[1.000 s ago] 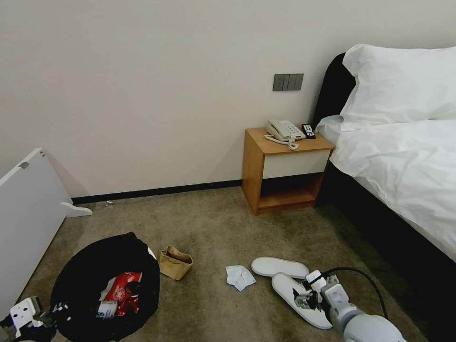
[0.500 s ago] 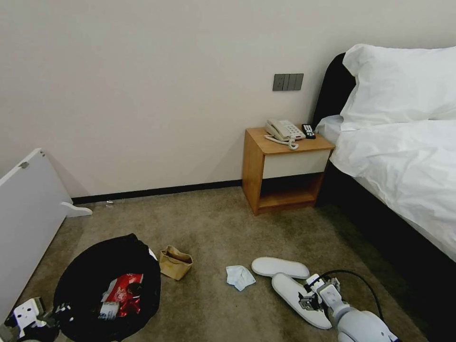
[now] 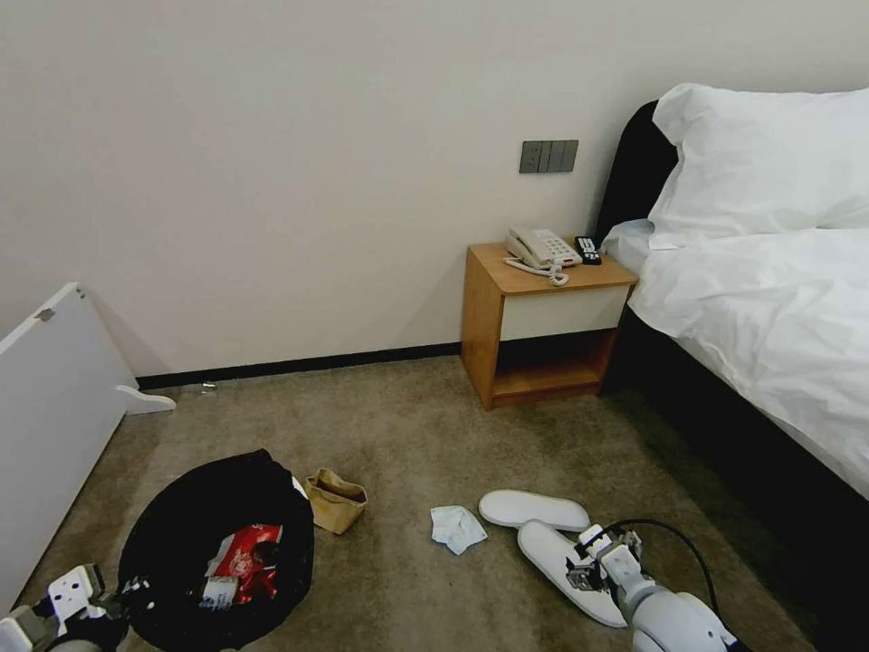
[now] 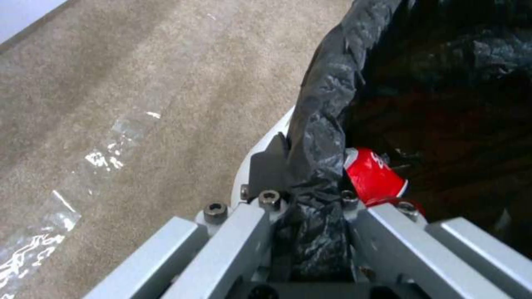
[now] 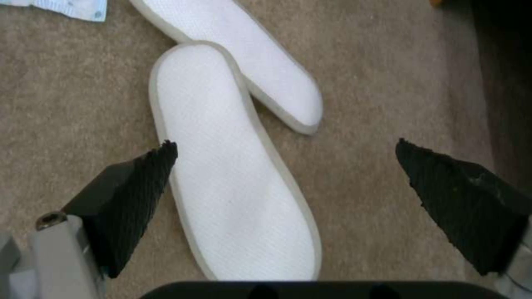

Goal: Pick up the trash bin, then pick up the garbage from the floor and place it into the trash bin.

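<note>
Left gripper [image 4: 310, 207], fingers clamped on bin [image 3: 217, 552] rim at 8 o'clock, is shifting bin slightly right. Right gripper [image 5: 285, 191], fingers apart, is sinking lower over near slipper [image 5: 232, 166] at 5 o'clock; grasp looks imminent.

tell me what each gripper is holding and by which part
The left gripper pinches the trash bin by its bag-covered rim. The right gripper, open above a slipper, holds nothing.
</note>
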You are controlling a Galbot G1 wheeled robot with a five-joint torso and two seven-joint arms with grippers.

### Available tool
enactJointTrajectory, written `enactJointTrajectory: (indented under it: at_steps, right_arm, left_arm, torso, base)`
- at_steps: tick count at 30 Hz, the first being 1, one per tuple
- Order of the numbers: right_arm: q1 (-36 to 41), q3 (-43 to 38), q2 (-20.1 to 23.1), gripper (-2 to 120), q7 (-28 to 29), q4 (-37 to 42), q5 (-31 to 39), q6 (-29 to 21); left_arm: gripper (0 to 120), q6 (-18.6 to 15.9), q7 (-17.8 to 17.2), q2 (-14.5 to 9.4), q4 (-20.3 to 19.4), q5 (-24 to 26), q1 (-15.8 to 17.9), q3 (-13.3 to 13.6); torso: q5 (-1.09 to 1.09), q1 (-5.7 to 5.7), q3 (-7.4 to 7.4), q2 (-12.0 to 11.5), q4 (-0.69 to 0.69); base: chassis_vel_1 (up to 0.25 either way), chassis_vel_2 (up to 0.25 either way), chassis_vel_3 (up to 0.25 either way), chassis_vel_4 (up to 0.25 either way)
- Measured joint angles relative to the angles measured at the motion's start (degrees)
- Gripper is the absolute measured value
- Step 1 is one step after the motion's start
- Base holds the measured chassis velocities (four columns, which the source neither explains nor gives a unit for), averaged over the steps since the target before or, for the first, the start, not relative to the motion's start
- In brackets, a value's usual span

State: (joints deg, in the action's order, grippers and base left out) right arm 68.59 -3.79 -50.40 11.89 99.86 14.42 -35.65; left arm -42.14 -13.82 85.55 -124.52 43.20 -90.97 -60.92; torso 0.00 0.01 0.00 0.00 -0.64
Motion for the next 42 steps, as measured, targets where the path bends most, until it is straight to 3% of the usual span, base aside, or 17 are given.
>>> enactJointTrajectory:
  at_steps: [42]
  right_arm:
    - [-6.39, 7.93, -2.69, 100, -1.21, -11.4, -2.11, 6.64]
  left_arm:
    - [2, 0.0, 0.03, -0.14, 1.17, -0.28, 0.58, 0.29]
  torso:
    - [0.0, 0.0, 0.0, 0.0, 0.0]
  base:
    - [0.0, 0.0, 0.0, 0.0]
